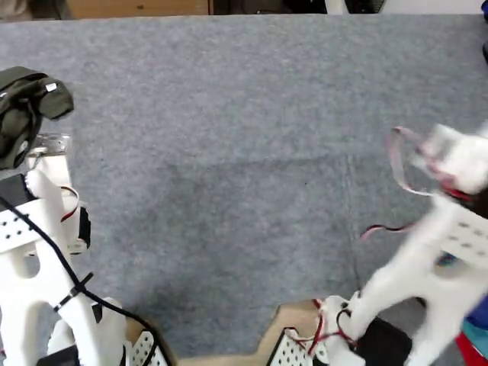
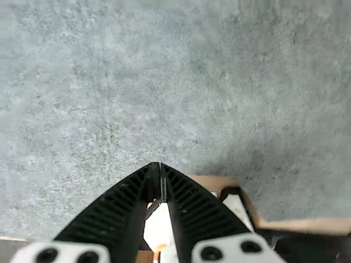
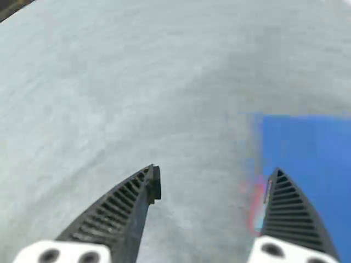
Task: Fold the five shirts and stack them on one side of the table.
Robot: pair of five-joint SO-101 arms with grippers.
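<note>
Plainly the grey table (image 1: 244, 114) has no shirt spread out on its middle. The nearest piece of clothing is a blue cloth (image 3: 307, 153), which I take for one of the shirts; it lies at the table's right edge, just beside one finger of the right gripper (image 3: 215, 175). That gripper hangs over the felt with its jaws wide apart and nothing between them. From above, a bit of the same blue (image 1: 476, 320) shows at the near right corner, under the right arm (image 1: 427, 259).

The left gripper (image 2: 159, 167) is closed tip to tip and holds nothing. It points down at bare felt near the cardboard (image 2: 219, 183) at the table's near edge. A dark olive bundle (image 1: 27, 103) sits at the left edge above the left arm (image 1: 38, 252); whether it is a shirt I cannot tell.

A shirt is light, limp and shapeless, and it will sag and bunch from wherever it is pinched. It looks best to nip a hem or shoulder seam, where the layers are thick, and drag it flat onto the open felt. One risk is catching only a single layer, or the felt beneath.
</note>
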